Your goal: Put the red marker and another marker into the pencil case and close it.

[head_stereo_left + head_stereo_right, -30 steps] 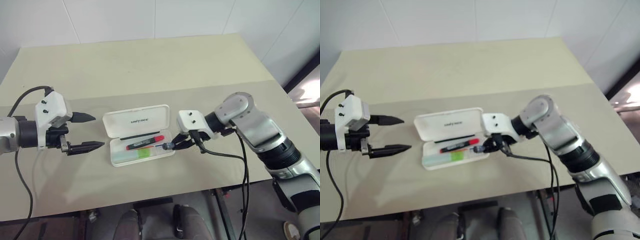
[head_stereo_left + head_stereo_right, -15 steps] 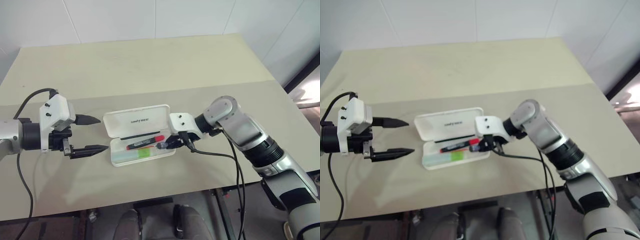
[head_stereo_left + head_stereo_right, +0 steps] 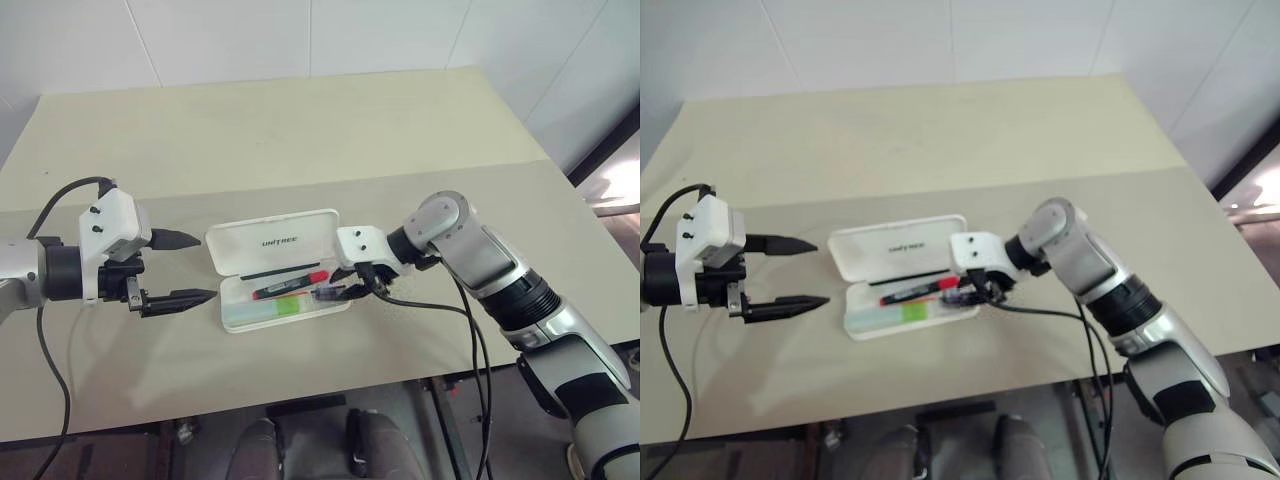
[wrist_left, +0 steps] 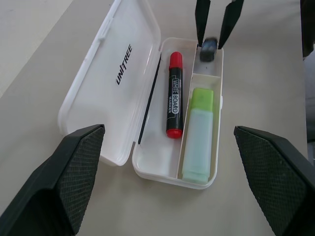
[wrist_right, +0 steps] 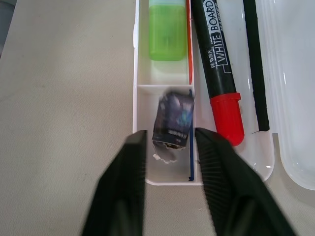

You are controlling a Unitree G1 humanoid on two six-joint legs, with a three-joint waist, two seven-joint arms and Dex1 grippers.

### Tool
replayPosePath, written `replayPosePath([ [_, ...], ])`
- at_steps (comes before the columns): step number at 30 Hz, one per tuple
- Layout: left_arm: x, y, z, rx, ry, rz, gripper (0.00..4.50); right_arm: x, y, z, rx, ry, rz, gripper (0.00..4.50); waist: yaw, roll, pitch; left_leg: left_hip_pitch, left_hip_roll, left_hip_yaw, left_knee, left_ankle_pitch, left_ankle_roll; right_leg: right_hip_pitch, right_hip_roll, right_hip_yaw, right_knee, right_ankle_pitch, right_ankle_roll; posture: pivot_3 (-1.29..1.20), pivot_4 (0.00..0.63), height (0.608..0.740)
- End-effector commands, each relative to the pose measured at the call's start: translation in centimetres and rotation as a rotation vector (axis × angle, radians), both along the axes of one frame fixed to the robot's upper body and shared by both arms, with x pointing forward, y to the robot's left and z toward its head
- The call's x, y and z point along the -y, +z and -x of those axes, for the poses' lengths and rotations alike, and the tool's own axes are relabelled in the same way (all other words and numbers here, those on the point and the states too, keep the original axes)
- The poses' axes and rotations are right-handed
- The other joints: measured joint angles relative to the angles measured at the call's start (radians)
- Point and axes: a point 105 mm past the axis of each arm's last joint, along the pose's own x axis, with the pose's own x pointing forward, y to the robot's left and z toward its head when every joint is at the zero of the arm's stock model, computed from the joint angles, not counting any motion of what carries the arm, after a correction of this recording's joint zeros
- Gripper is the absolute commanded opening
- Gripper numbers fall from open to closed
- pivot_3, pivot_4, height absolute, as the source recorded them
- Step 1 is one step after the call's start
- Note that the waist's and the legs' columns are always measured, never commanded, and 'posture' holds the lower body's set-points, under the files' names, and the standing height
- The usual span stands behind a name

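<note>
A pale beige worktop (image 3: 300, 130) stands against a white tiled wall. Near its front edge lies the flat white plastic hinged pencil case (image 3: 278, 268), lid folded back flat with the dark lettering facing up.

Contents of the tray:
- The slim black-barrelled red marker (image 4: 174, 94) lies in the long compartment next to the hinge.
- The stubby mint-bodied marker with a bright green cap (image 4: 200, 132) lies in the front compartment.
- A small dark grey eraser (image 5: 172, 122) sits in the short end compartment.

The right gripper (image 3: 352, 290) hangs over that end compartment. Its fingers are parted on either side of the grey eraser, apart from it, holding nothing. The left gripper (image 3: 180, 268) waits just beside the opposite end of the case, fingers spread wide and empty.

Handling notes, judged from appearance: the case is light, stiff, thin-walled plastic with a smooth, probably slippery surface, so it is likely to slide on the worktop under a one-sided push. Both required markers appear stowed; closing remains. Take the lid at its free long edge (image 4: 93, 64), swing it over the hinge, and steady the tray wall while pressing the latch.
</note>
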Motion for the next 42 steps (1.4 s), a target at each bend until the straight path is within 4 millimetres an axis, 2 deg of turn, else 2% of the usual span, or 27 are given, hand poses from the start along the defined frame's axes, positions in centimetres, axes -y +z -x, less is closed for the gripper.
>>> replayPosePath([
  [1,0.2,0.9,0.2,0.045,-0.01,-0.002,4.5,-0.6,1.3,0.2,0.018,0.019,-0.038,2.27,0.0,0.0,0.0,0.0,0.0,0.0,0.0,0.0,0.0,0.0,0.0,0.0,0.0,0.0,0.0,0.0,0.15,0.74],
  [4,0.4,1.1,0.2,0.052,-0.014,0.013,4.5,-0.9,2.0,0.4,0.005,0.012,-0.079,2.27,0.0,0.0,0.0,0.0,0.0,0.0,0.0,0.0,0.0,0.0,0.0,0.0,0.0,0.0,0.0,0.0,0.15,0.74],
  [7,0.7,2.3,0.0,0.08,-0.016,0.084,4.5,-1.4,3.9,1.0,-0.041,-0.002,-0.174,2.27,0.001,0.0,0.0,0.0,0.0,0.0,0.0,0.0,0.0,0.0,0.0,0.0,0.0,0.0,0.0,0.0,0.15,0.74],
  [10,0.5,3.5,-0.5,0.114,0.013,0.135,4.5,-1.3,5.7,1.8,-0.079,-0.017,-0.255,2.27,0.002,0.0,0.0,0.0,0.0,0.0,0.0,0.0,0.0,0.0,0.0,0.0,0.001,0.0,0.0,0.0,0.15,0.74],
  [12,0.1,3.9,-0.8,0.128,0.033,0.149,4.5,-0.8,6.2,2.2,-0.079,-0.028,-0.271,2.27,0.002,0.0,0.0,0.0,0.0,-0.001,0.0,0.0,0.0,0.0,0.0,0.0,0.0,0.0,0.0,0.0,0.15,0.74],
  [15,-0.5,5.0,-1.2,0.16,0.055,0.186,3.87,-0.2,6.7,2.9,-0.076,-0.045,-0.29,2.31,0.002,0.0,0.0,0.0,0.0,-0.001,0.0,0.0,0.0,0.0,0.0,0.0,0.0,0.0,0.0,0.0,0.15,0.74],
  [21,-2.1,5.9,-3.3,0.234,0.141,0.176,1.92,1.2,8.6,4.1,-0.072,-0.087,-0.348,2.31,0.002,0.0,0.0,0.0,0.0,0.0,0.0,0.0,0.0,0.0,0.0,0.0,0.0,0.0,0.0,0.0,0.15,0.74],
  [26,-4.1,6.0,-7.3,0.314,0.289,0.17,0.15,2.0,9.7,4.6,-0.066,-0.132,-0.396,2.31,0.004,-0.001,0.0,0.0,0.0,0.0,0.001,0.0,0.0,0.0,0.0,0.0,0.001,0.0,0.0,0.0,0.15,0.74],
  [27,-4.3,5.6,-8.2,0.315,0.303,0.154,0.03,2.0,9.8,4.6,-0.064,-0.139,-0.403,2.31,0.004,-0.001,0.0,0.0,0.0,0.0,0.001,0.0,0.0,0.0,0.001,0.0,0.001,0.0,0.0,0.0,0.15,0.74],
  [32,-3.6,4.2,-10.4,0.314,0.264,0.081,0.03,2.0,10.0,4.9,-0.063,-0.152,-0.419,2.31,0.004,-0.001,-0.001,-0.001,0.0,0.001,0.001,0.0,0.001,0.0,0.0,0.0,0.0,0.0,0.0,0.0,0.15,0.74],
  [34,-2.6,3.5,-11.3,0.301,0.224,0.057,0.03,1.9,10.1,5.0,-0.061,-0.153,-0.421,2.31,0.005,-0.001,-0.001,-0.001,0.0,0.001,0.001,0.0,0.001,0.0,0.001,0.0,0.0,0.0,0.0,0.0,0.15,0.74],
  [42,0.9,1.8,-12.0,0.239,0.049,0.06,0.03,2.2,10.4,5.2,-0.052,-0.166,-0.422,2.31,0.003,-0.001,-0.001,-0.002,0.001,0.001,0.003,-0.001,0.001,0.0,0.001,0.0,0.001,0.0,0.0,0.0,0.15,0.74],
])
